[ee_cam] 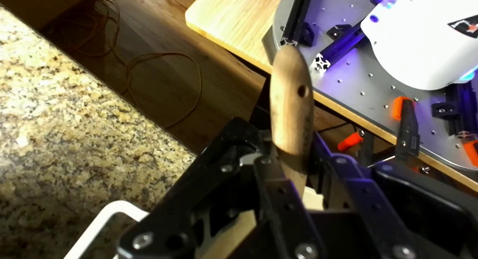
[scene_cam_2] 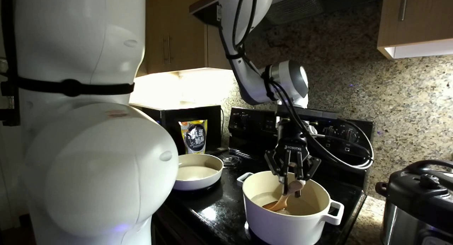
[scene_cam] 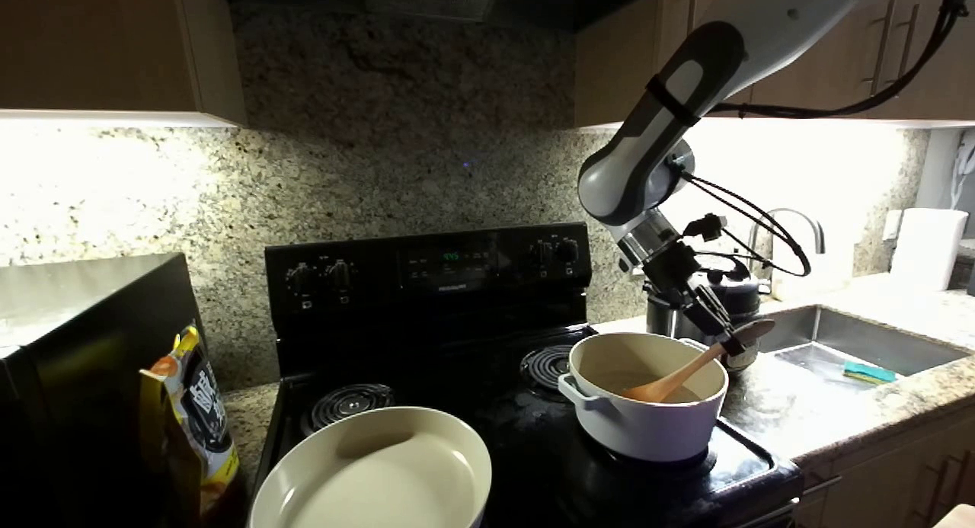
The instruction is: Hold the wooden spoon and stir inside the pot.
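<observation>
Bench (scene_cam: pixel 525 436): black stovetop. White pot (scene_cam: pixel 647 430) stands at its front corner, on the sink (scene_cam: pixel 876 341) side. Pincer (scene_cam_2: pixel 291 189), above rim level, pinches the wooden spoon (scene_cam: pixel 688 369) near its handle's end; spoon slants, head inside the pot.

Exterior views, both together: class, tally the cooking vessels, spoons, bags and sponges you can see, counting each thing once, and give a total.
Vessels: 3 (pot, shallow pan, cooker)
Spoon: 1
Bag: 1
Sponge: 1
Total: 6
</observation>
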Motion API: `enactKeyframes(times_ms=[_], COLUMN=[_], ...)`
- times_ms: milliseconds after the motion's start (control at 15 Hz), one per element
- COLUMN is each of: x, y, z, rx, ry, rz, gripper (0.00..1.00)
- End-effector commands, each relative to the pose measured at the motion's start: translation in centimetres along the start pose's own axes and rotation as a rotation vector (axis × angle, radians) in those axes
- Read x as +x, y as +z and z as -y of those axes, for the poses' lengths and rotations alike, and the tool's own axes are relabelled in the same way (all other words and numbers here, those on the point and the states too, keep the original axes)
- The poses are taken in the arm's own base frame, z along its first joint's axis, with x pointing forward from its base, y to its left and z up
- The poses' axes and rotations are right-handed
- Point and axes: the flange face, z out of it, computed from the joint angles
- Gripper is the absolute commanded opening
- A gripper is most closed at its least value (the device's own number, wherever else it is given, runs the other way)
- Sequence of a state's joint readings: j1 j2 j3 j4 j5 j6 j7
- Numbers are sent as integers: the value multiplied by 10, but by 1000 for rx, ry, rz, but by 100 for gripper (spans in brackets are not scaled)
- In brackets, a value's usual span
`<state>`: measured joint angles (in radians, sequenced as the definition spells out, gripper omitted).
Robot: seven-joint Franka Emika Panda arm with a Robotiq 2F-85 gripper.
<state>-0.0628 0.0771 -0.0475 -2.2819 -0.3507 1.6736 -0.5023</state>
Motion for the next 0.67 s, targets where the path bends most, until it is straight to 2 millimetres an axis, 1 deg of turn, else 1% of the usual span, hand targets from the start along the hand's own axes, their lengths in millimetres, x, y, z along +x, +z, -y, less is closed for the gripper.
enactKeyframes(times_ms=[0, 133, 267, 333, 600], x=[10, 11, 6, 3, -17], y=[-16, -23, -26, -26, -13], z=[19, 20, 14, 10, -10], rx=[-21, -37, -49, -49, -26], ry=[-31, -18, 6, 15, 68], rz=[-38, -62, -81, -88, -87], gripper=[8, 8, 8, 8, 8])
